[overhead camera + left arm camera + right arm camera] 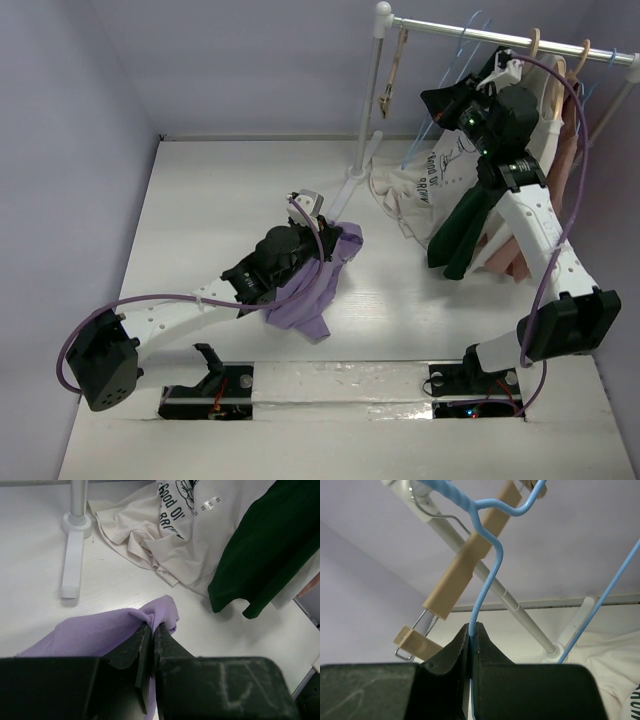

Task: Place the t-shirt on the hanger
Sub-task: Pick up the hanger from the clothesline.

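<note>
The lavender t-shirt (312, 285) hangs bunched from my left gripper (322, 228) over the middle of the table. In the left wrist view the jaws (152, 626) are shut on a fold of the t-shirt (95, 632). My right gripper (437, 100) is raised at the clothes rail at the back right. In the right wrist view it (471, 626) is shut on the thin light-blue wire of the hanger (487, 580), just below its twisted neck. The hanger's hook is up at the rail; a blue leg (420, 147) slants down in the top view.
A white rack with rail (500, 38) and foot (75, 555) stands at the back. A white printed shirt (200, 530) and a dark green garment (270, 555) hang from it onto the table. A tan wooden clip hanger hangs beside the blue hanger.
</note>
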Robot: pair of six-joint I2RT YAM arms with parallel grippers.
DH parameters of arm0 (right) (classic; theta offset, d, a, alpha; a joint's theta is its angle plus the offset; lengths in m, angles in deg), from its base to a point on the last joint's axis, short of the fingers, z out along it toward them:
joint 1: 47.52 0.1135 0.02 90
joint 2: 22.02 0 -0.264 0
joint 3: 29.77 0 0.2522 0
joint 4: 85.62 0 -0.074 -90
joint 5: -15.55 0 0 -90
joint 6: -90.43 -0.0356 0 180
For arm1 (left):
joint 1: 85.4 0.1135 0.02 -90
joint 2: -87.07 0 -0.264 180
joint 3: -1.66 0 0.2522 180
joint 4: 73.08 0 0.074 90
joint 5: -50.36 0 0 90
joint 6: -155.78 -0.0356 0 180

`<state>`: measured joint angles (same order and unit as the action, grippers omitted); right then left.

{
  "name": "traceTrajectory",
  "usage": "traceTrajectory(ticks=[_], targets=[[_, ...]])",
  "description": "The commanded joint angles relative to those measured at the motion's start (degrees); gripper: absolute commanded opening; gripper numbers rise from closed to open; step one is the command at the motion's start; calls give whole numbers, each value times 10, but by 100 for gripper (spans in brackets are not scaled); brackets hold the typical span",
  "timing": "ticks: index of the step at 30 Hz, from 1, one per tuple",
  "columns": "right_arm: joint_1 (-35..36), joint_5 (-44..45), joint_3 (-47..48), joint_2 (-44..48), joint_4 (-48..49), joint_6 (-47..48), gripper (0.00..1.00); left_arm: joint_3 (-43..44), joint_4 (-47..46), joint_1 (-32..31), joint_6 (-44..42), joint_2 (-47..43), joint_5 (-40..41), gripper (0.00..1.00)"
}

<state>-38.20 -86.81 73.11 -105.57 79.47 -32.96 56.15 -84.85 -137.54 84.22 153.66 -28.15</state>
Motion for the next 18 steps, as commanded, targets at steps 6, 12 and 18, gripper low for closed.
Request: traceTrajectory(ticks=[6,12,18], targets=[[-4,-25,-51,53,-17,17,0,-4,-38,0,-6,-14,8,0],[-4,-57,-139,123,-26,30,0,-4,-38,0,-8,-16,15,0],[-4,-136,-256,238,-54,36,0,2,-44,5,-3,-8,30,0]])
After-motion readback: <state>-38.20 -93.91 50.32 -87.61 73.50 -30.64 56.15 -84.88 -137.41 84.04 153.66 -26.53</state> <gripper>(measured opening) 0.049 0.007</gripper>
